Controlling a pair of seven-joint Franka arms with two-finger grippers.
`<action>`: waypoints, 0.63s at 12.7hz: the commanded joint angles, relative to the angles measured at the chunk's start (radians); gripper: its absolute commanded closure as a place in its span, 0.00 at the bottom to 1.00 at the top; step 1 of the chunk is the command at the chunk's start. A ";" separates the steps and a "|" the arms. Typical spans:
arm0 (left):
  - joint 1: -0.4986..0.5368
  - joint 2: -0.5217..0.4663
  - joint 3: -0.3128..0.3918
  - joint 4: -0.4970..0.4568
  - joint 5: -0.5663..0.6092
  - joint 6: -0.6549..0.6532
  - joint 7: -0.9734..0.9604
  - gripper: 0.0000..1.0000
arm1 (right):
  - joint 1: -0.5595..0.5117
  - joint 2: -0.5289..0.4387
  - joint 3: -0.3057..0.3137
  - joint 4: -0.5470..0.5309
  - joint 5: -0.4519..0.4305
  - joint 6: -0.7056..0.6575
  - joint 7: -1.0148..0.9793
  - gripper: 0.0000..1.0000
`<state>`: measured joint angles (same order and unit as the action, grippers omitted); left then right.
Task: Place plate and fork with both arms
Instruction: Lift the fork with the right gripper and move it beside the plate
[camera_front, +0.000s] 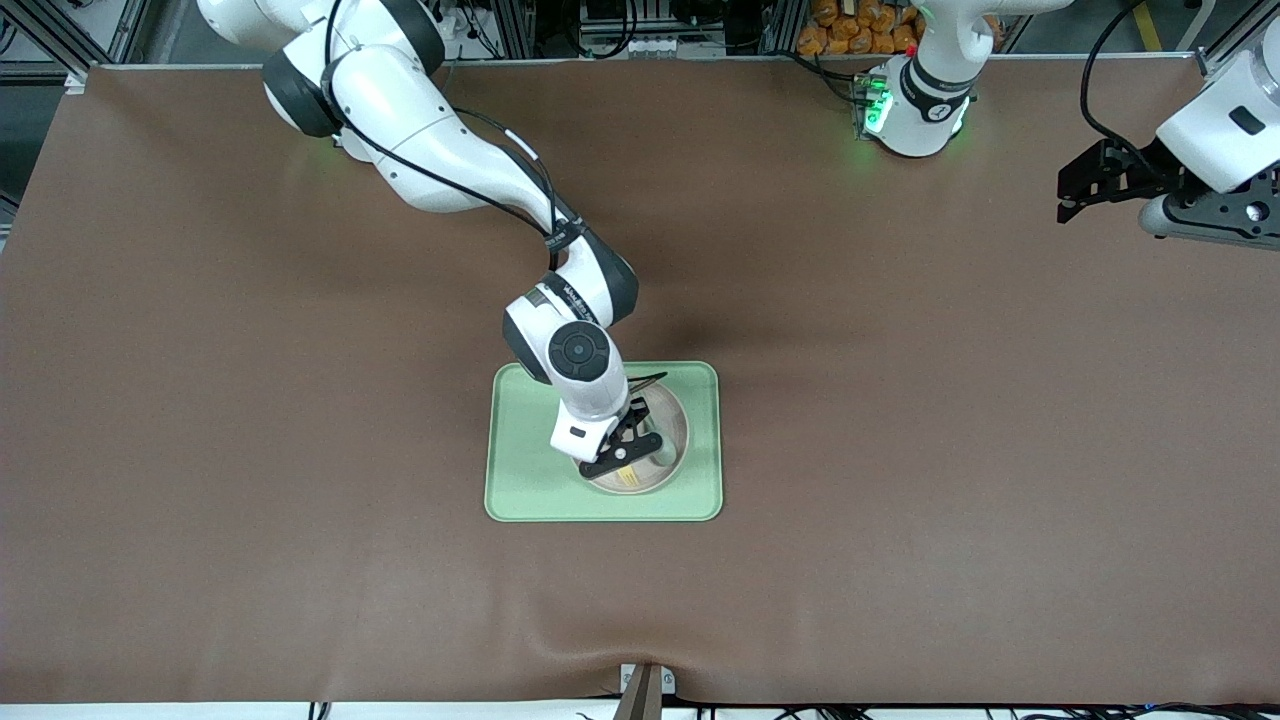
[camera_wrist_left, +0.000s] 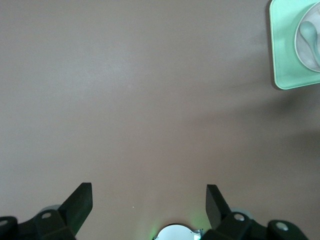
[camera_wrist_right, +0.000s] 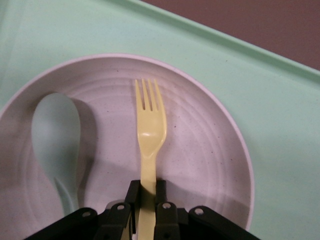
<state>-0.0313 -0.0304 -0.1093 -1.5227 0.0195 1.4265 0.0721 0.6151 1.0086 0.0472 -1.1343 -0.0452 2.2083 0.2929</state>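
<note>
Right gripper (camera_wrist_right: 145, 200) clamping fork (camera_wrist_right: 147, 125) handle over plate (camera_wrist_right: 210, 150), left gripper (camera_wrist_left: 149, 202) open, waiting

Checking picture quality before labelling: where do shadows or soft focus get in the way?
Front view: even light, the right arm's shadow falls on the table above the tray. Right wrist view: the spoon shadows the plate; the fork is sharp, the right gripper soft. Left wrist view: the left gripper looks dark and blurred.
</note>
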 joint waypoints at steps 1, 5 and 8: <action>0.002 -0.025 -0.004 -0.014 0.008 -0.004 -0.017 0.00 | 0.006 0.008 -0.006 0.018 -0.024 -0.009 0.051 1.00; -0.007 -0.014 -0.006 -0.014 -0.003 0.009 -0.069 0.00 | -0.009 -0.004 0.003 0.037 -0.015 -0.042 0.054 1.00; 0.004 -0.016 -0.003 -0.014 -0.013 0.008 -0.057 0.00 | -0.017 -0.024 0.005 0.048 0.007 -0.074 0.054 1.00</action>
<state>-0.0344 -0.0304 -0.1112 -1.5249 0.0174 1.4287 0.0174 0.6113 1.0022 0.0440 -1.0993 -0.0434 2.1700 0.3289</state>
